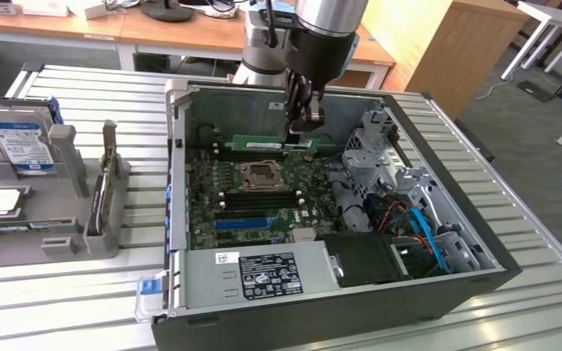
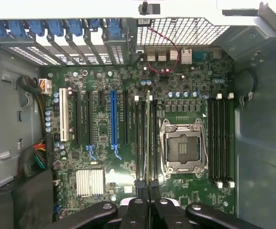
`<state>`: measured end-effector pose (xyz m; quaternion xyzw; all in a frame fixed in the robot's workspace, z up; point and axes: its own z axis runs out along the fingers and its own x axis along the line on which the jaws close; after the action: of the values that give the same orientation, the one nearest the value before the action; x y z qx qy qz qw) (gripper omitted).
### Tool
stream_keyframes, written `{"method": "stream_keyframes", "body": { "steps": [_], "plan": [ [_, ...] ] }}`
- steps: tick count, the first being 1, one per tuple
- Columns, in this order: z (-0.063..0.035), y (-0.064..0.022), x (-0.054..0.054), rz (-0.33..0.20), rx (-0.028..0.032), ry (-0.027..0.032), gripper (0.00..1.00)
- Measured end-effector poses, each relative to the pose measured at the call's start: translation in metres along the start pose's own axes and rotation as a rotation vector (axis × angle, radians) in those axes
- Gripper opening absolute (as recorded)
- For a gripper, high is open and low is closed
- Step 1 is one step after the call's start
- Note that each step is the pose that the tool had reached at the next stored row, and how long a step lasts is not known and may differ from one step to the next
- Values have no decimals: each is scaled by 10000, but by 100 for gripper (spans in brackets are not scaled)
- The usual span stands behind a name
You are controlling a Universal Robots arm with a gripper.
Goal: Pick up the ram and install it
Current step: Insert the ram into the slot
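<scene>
Exterior high, oblique; wrist close overhead; shared motherboard [image 1: 205,184] [image 2: 104,81].

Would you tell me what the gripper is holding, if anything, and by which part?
The slim green circuit-board ram strip, pinched by the gripper on its upper edge near one end.

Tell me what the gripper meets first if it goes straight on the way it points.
The gripper, shut on the ram, points down at the motherboard. The ram would probably meet the memory slots beside the processor socket first; which slot is unclear.
</scene>
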<state>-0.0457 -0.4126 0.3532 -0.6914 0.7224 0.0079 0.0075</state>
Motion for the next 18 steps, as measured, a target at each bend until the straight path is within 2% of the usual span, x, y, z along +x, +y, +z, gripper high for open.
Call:
{"method": "stream_keyframes", "body": {
  "steps": [18],
  "plan": [
    [28,0,1,-100,-2,1,12]
  ]
}}
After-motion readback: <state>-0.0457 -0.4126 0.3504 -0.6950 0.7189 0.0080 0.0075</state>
